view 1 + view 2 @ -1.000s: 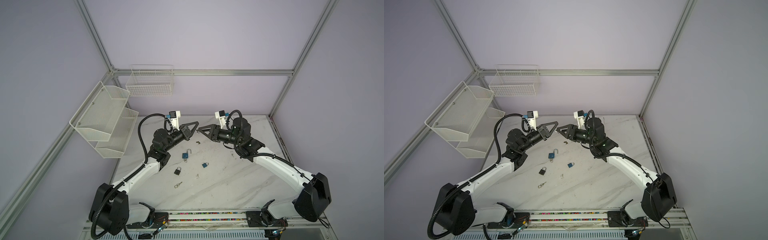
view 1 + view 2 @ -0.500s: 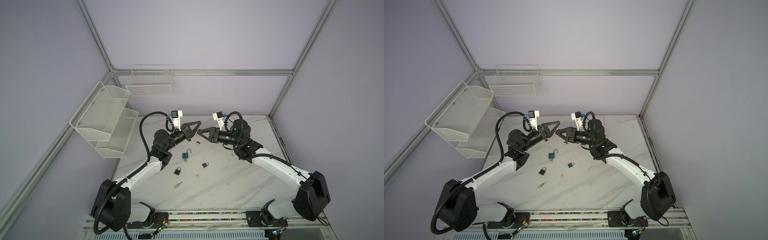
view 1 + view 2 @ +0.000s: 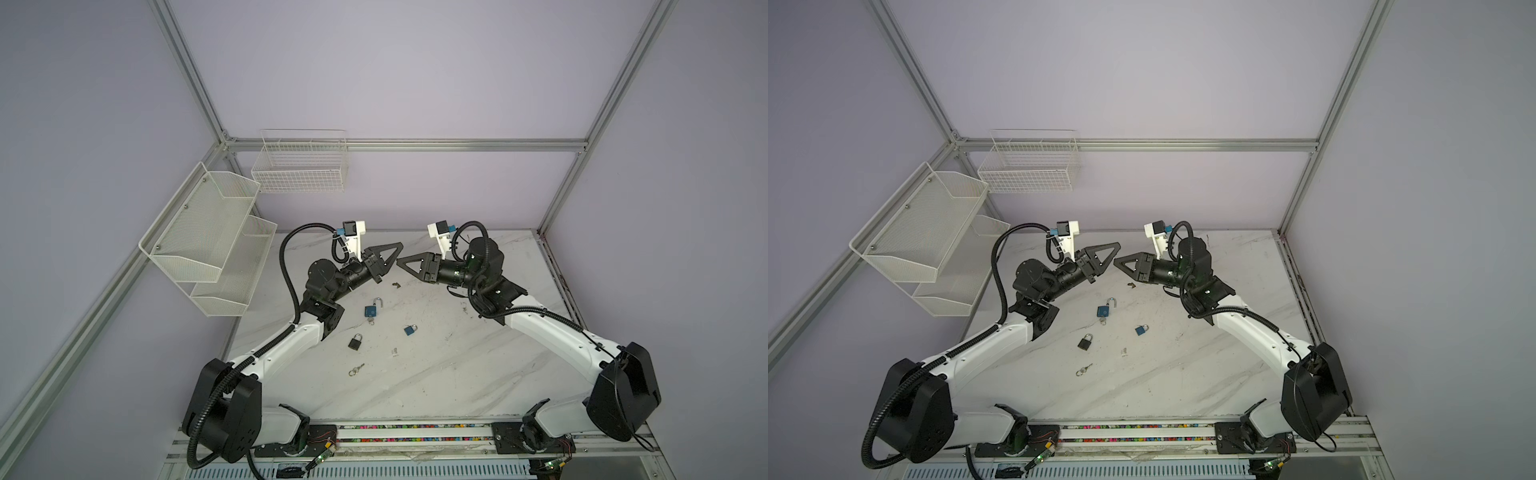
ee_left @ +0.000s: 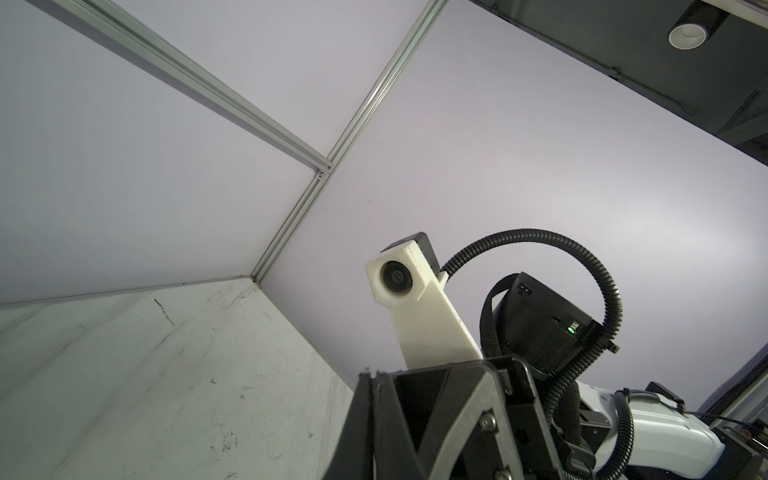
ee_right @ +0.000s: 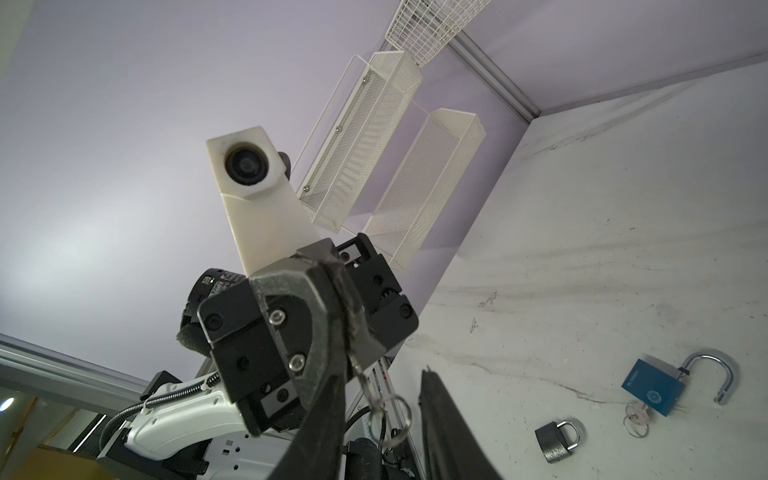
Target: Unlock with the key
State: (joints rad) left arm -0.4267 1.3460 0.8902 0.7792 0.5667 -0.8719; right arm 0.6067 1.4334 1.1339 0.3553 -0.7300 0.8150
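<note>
In the air over the back of the table, my left gripper (image 3: 400,246) (image 3: 1118,246) is shut on a small silver key (image 5: 358,368), whose ring (image 5: 390,415) hangs below it. My right gripper (image 3: 399,261) (image 3: 1115,261) meets it tip to tip. Its jaws stand apart around the hanging ring, and the black fingers (image 5: 440,419) are clear of it. On the table lie a blue padlock (image 3: 371,309) (image 5: 654,390) with its shackle swung open and a key in it, a smaller blue padlock (image 3: 410,330) and a black padlock (image 3: 354,342) (image 5: 555,440).
A loose key on a ring (image 3: 356,369) lies nearer the front of the marble table (image 3: 457,374). Small metal bits (image 3: 396,285) lie under the grippers. White mesh shelves (image 3: 208,245) and a wire basket (image 3: 299,166) hang on the left and back walls.
My right gripper's jaws have narrowed. Both arms have shifted only slightly, with the gripper tips staying close together in the air.
</note>
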